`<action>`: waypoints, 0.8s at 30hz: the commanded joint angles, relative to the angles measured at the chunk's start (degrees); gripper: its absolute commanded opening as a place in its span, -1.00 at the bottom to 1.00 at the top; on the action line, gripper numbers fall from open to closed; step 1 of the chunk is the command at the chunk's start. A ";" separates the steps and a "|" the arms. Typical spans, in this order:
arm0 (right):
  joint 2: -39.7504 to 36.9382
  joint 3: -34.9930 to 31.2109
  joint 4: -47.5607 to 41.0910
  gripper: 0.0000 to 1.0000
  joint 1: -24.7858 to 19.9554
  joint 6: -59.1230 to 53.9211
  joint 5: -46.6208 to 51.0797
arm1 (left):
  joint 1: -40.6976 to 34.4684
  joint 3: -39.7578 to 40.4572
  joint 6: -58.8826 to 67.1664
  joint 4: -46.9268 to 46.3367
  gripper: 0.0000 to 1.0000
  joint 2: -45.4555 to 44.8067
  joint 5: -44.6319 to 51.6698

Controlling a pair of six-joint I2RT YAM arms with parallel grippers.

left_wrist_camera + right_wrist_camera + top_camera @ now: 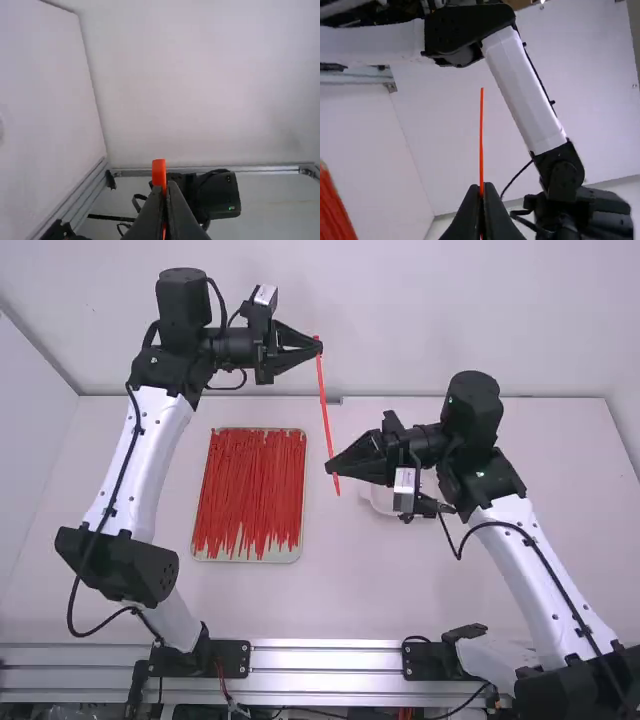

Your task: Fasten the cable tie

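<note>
High view: one red tie (325,410) is held in the air above the bench (400,570), straight and near upright, well clear of the tray (250,558) of spare ties to its left. The left end effector (312,343) is raised high and pinches the tie's upper end; the right end effector (331,468) pinches it close to the lower end, with a short stub showing below the fingers. Left wrist view: left end effector (164,189) fully closed on the tie (159,172), whose tip pokes out just past the fingertips and looks broad, so this is probably the head end, though the slot cannot be made out. Right wrist view: right end effector (481,189) likewise closed tight on the tie (481,135), which runs straight away from the fingers as a thin strip. Progress, as judged: pick-up and two-handed hold are done, one tie separated from the stock. No loop is formed and the tail is not in the head, so the fastening itself remains: bend the strip round, bring the tail to the head, thread it and pull through. Task looks under halfway.
</note>
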 commanded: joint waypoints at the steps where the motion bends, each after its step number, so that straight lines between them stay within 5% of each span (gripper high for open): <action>1: 0.07 1.55 0.28 -1.00 -0.02 17.31 -1.31 | 0.72 -0.07 9.49 0.20 -0.95 -0.79 0.15; 7: 0.07 1.55 6.56 -1.00 -0.85 53.00 8.50 | 0.96 -0.57 18.25 -3.67 -0.95 -0.79 0.17; 11: 0.31 1.53 7.50 -1.00 -1.20 55.21 13.18 | 0.76 -2.34 18.18 -2.32 -0.95 -0.79 0.13; 17: 2.08 1.55 10.69 -1.00 -0.83 52.83 3.39 | 0.72 -7.37 22.29 4.31 -0.96 -0.81 0.17; 24: 7.28 1.55 22.69 -1.00 -2.64 86.79 9.92 | 1.07 -14.21 38.91 14.14 -0.96 -0.79 0.15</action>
